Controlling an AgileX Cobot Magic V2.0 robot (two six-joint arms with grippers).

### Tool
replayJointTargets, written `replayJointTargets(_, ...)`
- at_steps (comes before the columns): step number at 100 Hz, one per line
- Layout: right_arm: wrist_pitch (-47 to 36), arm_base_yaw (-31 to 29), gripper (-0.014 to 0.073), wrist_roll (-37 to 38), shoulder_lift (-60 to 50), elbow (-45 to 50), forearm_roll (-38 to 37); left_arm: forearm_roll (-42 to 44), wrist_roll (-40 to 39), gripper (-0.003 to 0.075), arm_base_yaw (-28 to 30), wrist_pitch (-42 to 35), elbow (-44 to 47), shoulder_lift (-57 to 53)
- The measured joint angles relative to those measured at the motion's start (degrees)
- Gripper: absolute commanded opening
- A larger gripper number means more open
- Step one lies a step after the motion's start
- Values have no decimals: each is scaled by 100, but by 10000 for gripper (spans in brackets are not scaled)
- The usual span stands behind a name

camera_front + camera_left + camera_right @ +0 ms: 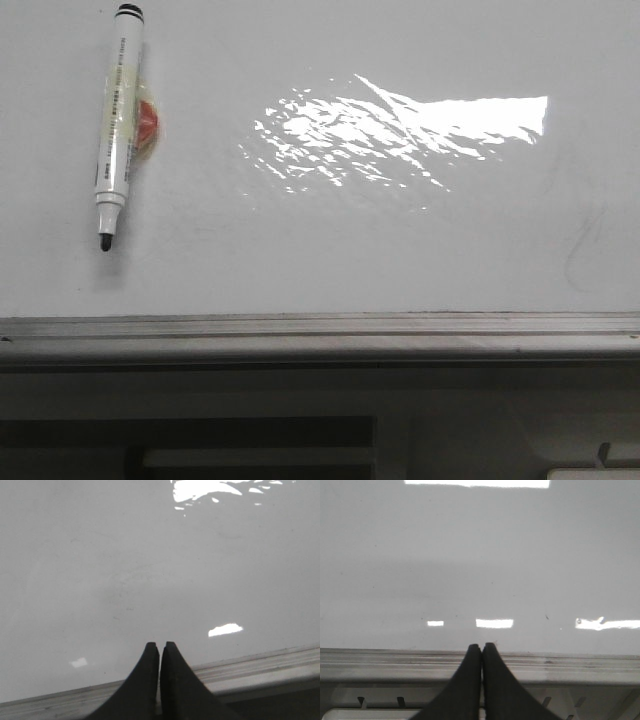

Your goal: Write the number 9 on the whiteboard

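Observation:
The whiteboard (350,250) is a glossy white board with a bright glare patch (400,130) and a grey metal edge strip (320,328) along its near side. No drawn number 9 shows on it; only a faint grey smudge (583,250) shows at the right. A white marker (118,120) with a black cap end and a bare black tip lies on the board at the far left. My left gripper (160,644) is shut and empty over the board (150,570) near its edge. My right gripper (482,645) is shut and empty above the edge strip (545,662).
A small red-orange object (150,122) lies under the marker's barrel. Below the board's edge strip is a dark frame with slots (190,432). Neither arm shows in the front view.

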Motion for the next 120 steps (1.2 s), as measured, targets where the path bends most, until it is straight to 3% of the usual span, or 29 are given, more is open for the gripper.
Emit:
replayJointTargets(23, -333, 0, -67, 0, 0, 0, -126, 11, 0, -20, 0, -230, 0, 0)
replayJointTargets(46, -1748, 0, -67, 0, 0, 0, -148, 11, 0, -20, 0, -502, 0, 0)
replayJointTargets(72, -2668, 0, -60, 40, 0, 0, -53, -761, 0, -20, 0, -1820, 0, 0)
replayJointTargets(84, -1852, 0, -60, 364, 0, -71, -26, -937, 0, -20, 0, -1805, -31, 0)
replayJointTargets(92, -1055, 0, -60, 431, 0, -275, 170, -973, 0, -20, 0, -1291, -240, 27)
replayJointTargets(120, 463, 0, -61, 504, 717, -1214, 866, -981, 0, -20, 0, -2, -1263, 1004)
